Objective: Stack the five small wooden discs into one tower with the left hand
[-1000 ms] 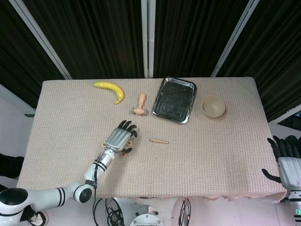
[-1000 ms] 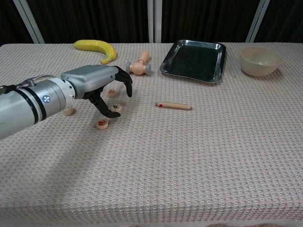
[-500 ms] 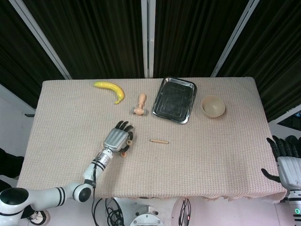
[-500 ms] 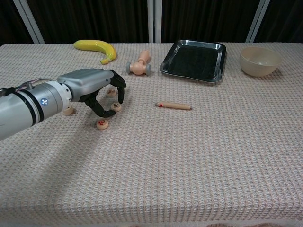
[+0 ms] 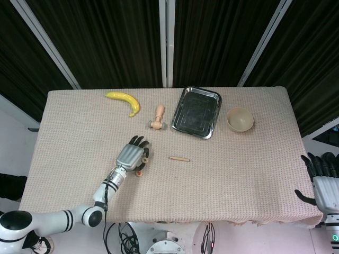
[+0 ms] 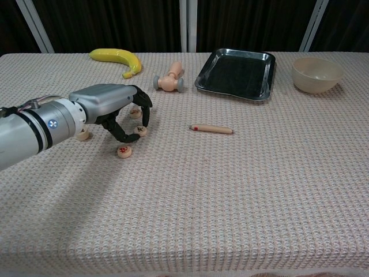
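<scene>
My left hand (image 6: 109, 107) hovers low over the small wooden discs, fingers curled down. Its thumb and a finger pinch one disc (image 6: 141, 131) that sits on the cloth. Another disc (image 6: 124, 151) lies just in front of the hand, one (image 6: 135, 113) shows behind the fingers, and one (image 6: 84, 135) peeks out beside the wrist. All lie flat and apart, and any others are hidden under the hand. In the head view the left hand (image 5: 131, 155) covers some of them, with two discs showing. My right hand (image 5: 323, 180) hangs off the table's right edge, fingers spread, holding nothing.
A wooden stick (image 6: 211, 128) lies right of the discs. Further back are a banana (image 6: 115, 57), a wooden dumbbell-shaped piece (image 6: 169, 79), a dark metal tray (image 6: 236, 74) and a beige bowl (image 6: 316, 74). The table is covered in a beige woven cloth.
The left hand drew back toward the left and lowered. Its fingers curled in from a looser spread and closed around one disc; the other discs stayed put.
</scene>
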`<state>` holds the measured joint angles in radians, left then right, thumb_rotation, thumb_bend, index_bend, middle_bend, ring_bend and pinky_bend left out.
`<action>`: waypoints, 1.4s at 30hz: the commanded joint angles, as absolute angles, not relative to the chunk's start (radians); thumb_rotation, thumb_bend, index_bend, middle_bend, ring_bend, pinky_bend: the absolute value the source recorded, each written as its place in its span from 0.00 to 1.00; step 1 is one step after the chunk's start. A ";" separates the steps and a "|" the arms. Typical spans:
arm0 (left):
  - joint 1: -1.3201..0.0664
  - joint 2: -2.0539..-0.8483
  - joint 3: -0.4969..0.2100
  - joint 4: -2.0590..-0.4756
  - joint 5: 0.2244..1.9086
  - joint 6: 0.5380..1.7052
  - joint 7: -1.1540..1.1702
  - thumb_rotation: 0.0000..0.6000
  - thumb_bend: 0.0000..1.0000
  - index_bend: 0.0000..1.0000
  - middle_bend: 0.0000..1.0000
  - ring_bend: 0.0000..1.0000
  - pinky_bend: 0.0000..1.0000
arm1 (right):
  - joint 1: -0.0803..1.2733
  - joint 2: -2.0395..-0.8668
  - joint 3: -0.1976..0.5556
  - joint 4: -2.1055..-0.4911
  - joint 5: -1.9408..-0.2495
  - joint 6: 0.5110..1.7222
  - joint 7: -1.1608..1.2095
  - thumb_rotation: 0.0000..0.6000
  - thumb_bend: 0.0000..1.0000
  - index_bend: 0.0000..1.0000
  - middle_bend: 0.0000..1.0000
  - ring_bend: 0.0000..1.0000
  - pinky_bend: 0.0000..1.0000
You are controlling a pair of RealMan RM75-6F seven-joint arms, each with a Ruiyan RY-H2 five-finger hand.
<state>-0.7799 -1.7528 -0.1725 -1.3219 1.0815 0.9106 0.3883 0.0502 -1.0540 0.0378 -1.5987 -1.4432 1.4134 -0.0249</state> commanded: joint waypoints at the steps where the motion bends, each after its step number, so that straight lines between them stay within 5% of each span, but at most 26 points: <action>1: -0.779 -1.751 -0.174 -1.327 1.095 0.921 0.376 1.00 0.34 0.51 0.16 0.00 0.00 | 0.050 -1.054 0.038 -1.597 -1.442 1.413 -0.023 1.00 0.12 0.00 0.00 0.00 0.00; 20: -0.693 -1.492 -0.135 -1.623 1.048 1.035 0.481 1.00 0.34 0.52 0.17 0.00 0.00 | 0.057 -1.055 0.039 -1.614 -1.459 1.415 -0.036 1.00 0.12 0.00 0.00 0.00 0.00; 42: -0.610 -1.498 -0.071 -1.540 1.148 1.069 0.363 1.00 0.34 0.52 0.17 0.00 0.00 | 0.059 -1.059 0.032 -1.645 -1.469 1.417 -0.082 1.00 0.12 0.00 0.00 0.00 0.00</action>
<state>-0.6115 -1.4948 -0.0719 -1.5445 1.1457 1.0686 0.3649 0.0596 -1.0587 0.0323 -1.6445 -1.4690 1.4172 -0.0816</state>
